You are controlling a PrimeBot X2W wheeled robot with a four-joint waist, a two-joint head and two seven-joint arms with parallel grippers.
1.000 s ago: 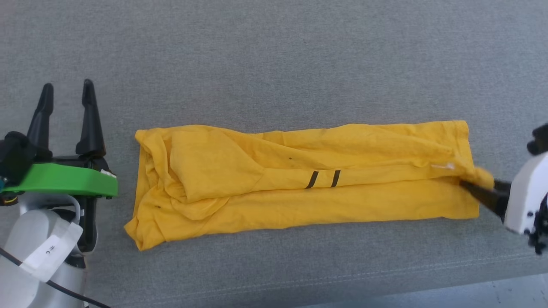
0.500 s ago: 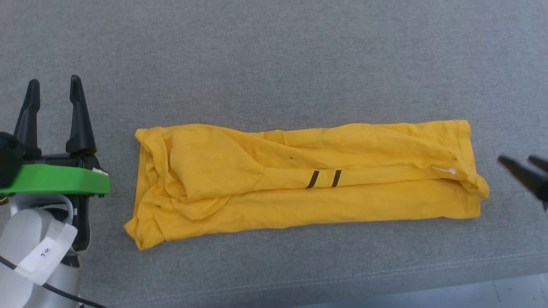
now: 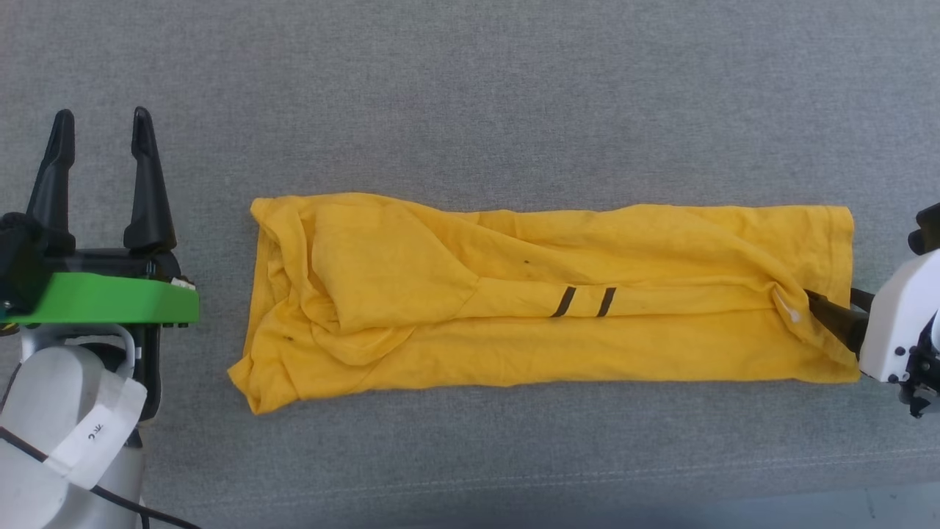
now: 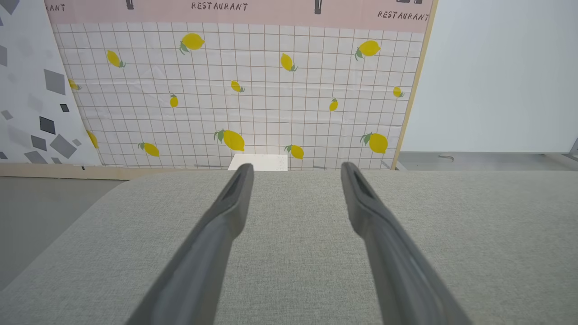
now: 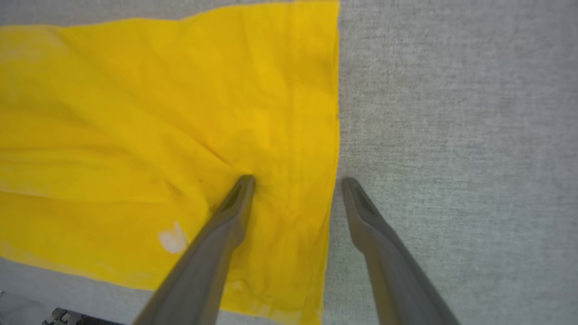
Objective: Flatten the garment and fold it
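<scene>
Straddling the right hem of the shirt point(image 3: 514, 294), right hand point(image 5: 296, 179) stands open: one finger on cloth, one over bare surface point(image 3: 470, 95). Shirt lies as a band, long axis left-right; left hand point(image 3: 103, 112), open, well off its other end.

Right hand point(image 3: 830, 294) is back at the right end of the shirt point(image 3: 551, 353). A second ago it was at that corner, half a second ago pulled clear to the side. Now it's in again, fingers spread, one finger point(image 5: 226, 216) on the cloth, the other over bare grey surface point(image 5: 451, 113) just past the hem point(image 3: 850, 242). The bunched corner that stuck out now lies flatter, hem straighter, shirt reaches further right. Left hand point(image 3: 101, 112) drifted slightly away from the shirt. Whole head picture shifted a little up and right: camera, not things.
</scene>
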